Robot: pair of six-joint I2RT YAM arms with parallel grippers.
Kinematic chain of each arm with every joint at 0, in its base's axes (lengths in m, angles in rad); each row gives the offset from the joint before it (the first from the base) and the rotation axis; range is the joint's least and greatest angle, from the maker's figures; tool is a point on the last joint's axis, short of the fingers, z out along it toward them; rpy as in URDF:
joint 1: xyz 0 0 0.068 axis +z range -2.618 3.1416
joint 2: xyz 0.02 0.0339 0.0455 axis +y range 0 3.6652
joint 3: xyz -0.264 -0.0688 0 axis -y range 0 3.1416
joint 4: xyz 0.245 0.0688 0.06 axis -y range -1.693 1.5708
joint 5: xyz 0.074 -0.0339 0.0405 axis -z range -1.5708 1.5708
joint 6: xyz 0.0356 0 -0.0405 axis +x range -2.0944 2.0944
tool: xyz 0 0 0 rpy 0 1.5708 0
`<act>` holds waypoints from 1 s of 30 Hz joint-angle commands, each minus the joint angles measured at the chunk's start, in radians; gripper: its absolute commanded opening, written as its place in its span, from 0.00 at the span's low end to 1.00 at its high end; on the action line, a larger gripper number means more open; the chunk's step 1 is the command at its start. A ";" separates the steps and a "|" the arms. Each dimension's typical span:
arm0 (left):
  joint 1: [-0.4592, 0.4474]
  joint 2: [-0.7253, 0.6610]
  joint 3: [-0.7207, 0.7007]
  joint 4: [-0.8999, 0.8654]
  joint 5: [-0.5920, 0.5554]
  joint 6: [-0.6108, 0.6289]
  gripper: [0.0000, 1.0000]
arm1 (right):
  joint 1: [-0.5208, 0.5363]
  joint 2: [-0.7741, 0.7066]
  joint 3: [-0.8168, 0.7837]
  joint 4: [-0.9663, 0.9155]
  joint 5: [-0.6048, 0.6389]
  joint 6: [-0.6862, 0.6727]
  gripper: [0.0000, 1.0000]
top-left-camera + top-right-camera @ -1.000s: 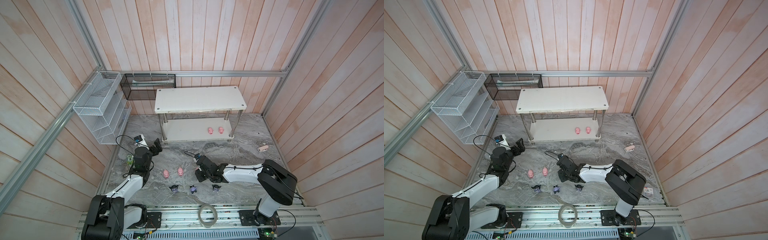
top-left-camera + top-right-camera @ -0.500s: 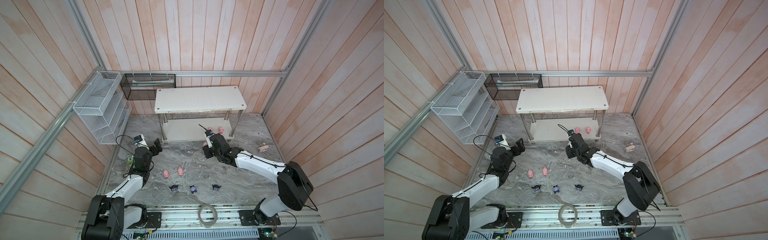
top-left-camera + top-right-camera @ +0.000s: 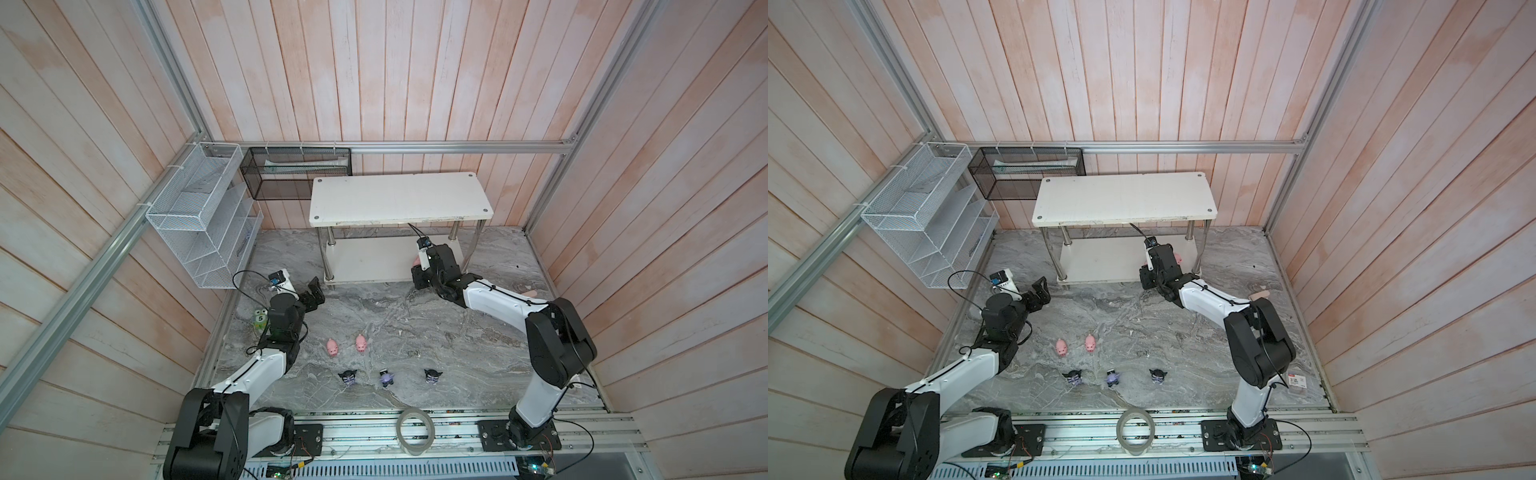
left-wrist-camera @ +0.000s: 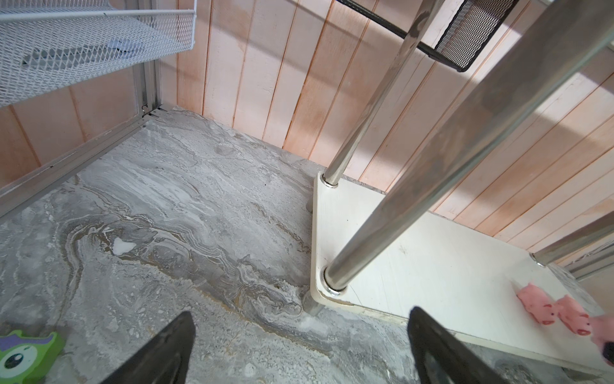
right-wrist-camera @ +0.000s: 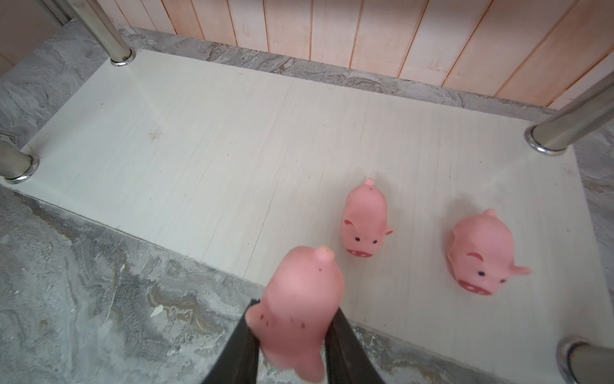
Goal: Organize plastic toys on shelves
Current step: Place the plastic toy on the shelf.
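Right gripper (image 5: 294,312) held pink pig (image 5: 304,286) at near edge of lower shelf (image 5: 199,149); shelved pigs (image 5: 363,221) sat just right. Left gripper (image 4: 300,314) open, empty.

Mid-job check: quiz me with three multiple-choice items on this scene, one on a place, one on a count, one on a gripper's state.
1. The two set-down pigs stand on: A) top board B) lower board C) wire rack.
2. Dark figurines on the marble table: A) one B) two C) three.
3. The right gripper is: A) shut on a pink pig B) open, empty C) out of view.
Answers: 1 B, the right wrist view shows both there; 2 C, a row of three in both top views; 3 A, its fingers pinch it.
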 commanded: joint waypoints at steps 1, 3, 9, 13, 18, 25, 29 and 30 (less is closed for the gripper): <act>-0.002 0.006 0.000 0.003 0.000 0.008 1.00 | -0.004 0.034 0.051 0.041 -0.028 -0.024 0.33; -0.001 0.008 0.000 0.003 0.000 0.008 1.00 | -0.007 0.054 0.069 0.042 -0.033 -0.028 0.33; -0.002 0.014 0.001 0.005 -0.003 0.008 1.00 | -0.023 0.102 0.108 0.064 -0.053 -0.034 0.33; -0.002 0.021 0.002 0.009 -0.002 0.007 1.00 | -0.029 0.140 0.150 0.070 -0.071 -0.038 0.33; -0.002 0.024 0.004 0.009 -0.002 0.007 1.00 | -0.031 0.191 0.219 0.046 -0.087 -0.044 0.33; -0.001 0.023 0.002 0.011 -0.004 0.008 1.00 | -0.030 0.231 0.254 0.039 -0.106 -0.048 0.33; -0.001 0.023 0.002 0.011 -0.004 0.009 1.00 | -0.031 0.250 0.261 0.035 -0.110 -0.051 0.33; -0.001 0.024 0.003 0.012 -0.004 0.010 1.00 | -0.031 0.256 0.262 0.035 -0.109 -0.051 0.34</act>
